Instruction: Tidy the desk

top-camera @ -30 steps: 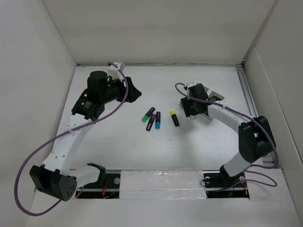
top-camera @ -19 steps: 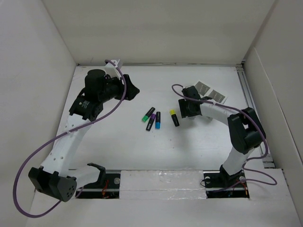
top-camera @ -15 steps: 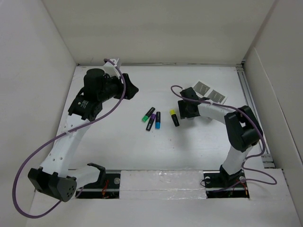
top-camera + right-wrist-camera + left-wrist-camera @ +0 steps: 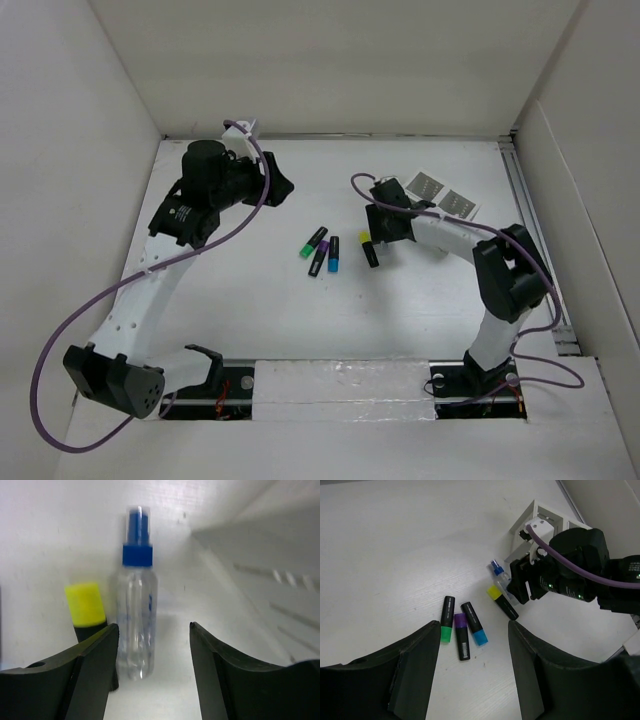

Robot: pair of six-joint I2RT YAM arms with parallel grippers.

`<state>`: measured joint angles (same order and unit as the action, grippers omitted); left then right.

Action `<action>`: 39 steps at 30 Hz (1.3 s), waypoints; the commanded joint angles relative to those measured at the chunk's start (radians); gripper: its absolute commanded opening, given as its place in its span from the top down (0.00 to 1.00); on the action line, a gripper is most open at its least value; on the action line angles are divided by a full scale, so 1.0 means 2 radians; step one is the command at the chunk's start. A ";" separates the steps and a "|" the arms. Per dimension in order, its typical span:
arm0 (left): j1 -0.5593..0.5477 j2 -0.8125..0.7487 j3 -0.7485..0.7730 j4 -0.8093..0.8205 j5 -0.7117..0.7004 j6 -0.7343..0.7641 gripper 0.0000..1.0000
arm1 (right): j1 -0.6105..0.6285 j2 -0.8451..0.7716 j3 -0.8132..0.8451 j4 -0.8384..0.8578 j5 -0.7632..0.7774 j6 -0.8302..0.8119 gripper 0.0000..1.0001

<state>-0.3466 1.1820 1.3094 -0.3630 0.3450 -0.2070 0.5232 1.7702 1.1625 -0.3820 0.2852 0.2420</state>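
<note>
On the white desk [image 4: 250, 310] lie a green [image 4: 313, 241], a purple [image 4: 320, 257], a blue [image 4: 333, 254] and a yellow highlighter [image 4: 368, 249]. A clear spray bottle with a blue cap [image 4: 136, 605] lies beside the yellow highlighter [image 4: 86, 605]; both also show in the left wrist view, the bottle [image 4: 500, 575] just beyond the yellow one [image 4: 502, 601]. My right gripper [image 4: 154, 630] is open and low at the desk, and the bottle lies just ahead of its left finger. My left gripper [image 4: 280, 187] is open and empty, held above the desk at the far left.
A small white two-compartment box [image 4: 443, 197] sits at the far right behind my right gripper. A metal rail [image 4: 527, 200] runs along the desk's right edge. White panel walls close in the left, far and right sides.
My right gripper has moved left and a little farther away, from beside the box to the yellow highlighter and the bottle. My left gripper has drawn slightly back to the far left.
</note>
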 commanded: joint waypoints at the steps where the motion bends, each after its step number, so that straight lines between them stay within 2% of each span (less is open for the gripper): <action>1: -0.001 0.002 0.023 0.022 0.008 0.009 0.48 | -0.011 0.041 0.054 0.007 0.019 -0.021 0.36; 13: -0.001 -0.002 0.019 0.018 -0.005 0.015 0.48 | -0.016 0.125 0.157 -0.020 -0.004 -0.027 0.50; 19: -0.001 0.005 0.033 0.017 -0.001 0.011 0.49 | -0.012 0.130 0.157 -0.028 -0.009 -0.021 0.47; 20: -0.001 0.006 0.035 0.017 0.001 0.010 0.49 | -0.012 0.130 0.154 -0.029 -0.011 -0.020 0.50; 21: -0.001 0.006 0.035 0.017 0.001 0.010 0.49 | -0.012 0.128 0.147 -0.030 -0.012 -0.018 0.73; 22: -0.001 0.006 0.035 0.017 0.002 0.009 0.49 | -0.012 0.124 0.144 -0.029 -0.010 -0.017 0.81; 24: -0.001 0.004 0.035 0.017 0.005 0.008 0.49 | -0.007 0.115 0.132 -0.026 -0.008 -0.014 0.95; 26: -0.001 0.002 0.033 0.019 0.012 0.004 0.49 | -0.007 0.091 0.124 -0.021 -0.006 -0.015 0.99; 39: -0.001 -0.047 -0.014 0.030 0.038 -0.030 0.49 | -0.002 -0.087 0.094 -0.010 0.001 -0.026 1.00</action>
<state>-0.3466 1.1370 1.3071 -0.3401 0.3882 -0.2386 0.5114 1.6859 1.3579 -0.4339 0.2779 0.1982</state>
